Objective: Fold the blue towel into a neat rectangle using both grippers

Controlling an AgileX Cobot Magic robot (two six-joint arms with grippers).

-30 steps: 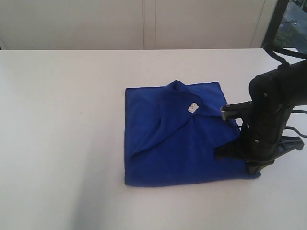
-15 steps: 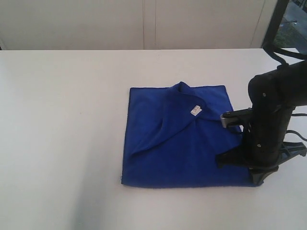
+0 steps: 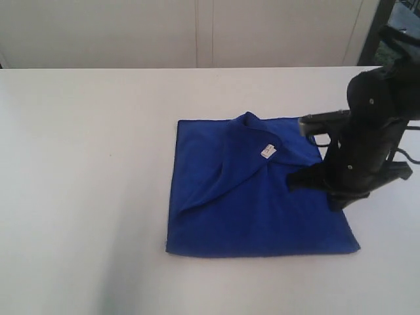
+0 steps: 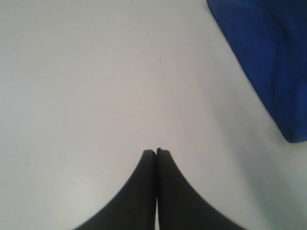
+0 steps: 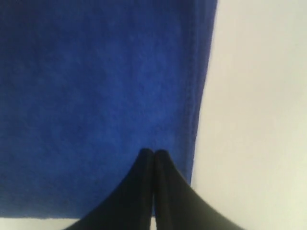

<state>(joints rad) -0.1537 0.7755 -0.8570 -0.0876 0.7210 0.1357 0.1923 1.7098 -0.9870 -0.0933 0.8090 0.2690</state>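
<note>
Looking at the towel (image 3: 256,203) lying on the table (image 3: 85,164) with one flap turned over, I'd guess it's light, floppy and fuzzy, so pinch a corner or edge. Left gripper (image 4: 157,151) is closed on nothing over the table beside it; right gripper (image 5: 154,151) is closed too, empty, above the towel's edge

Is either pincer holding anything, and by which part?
Nothing is held. The right pincer is shut over the blue towel; the left pincer is shut over the table.
</note>
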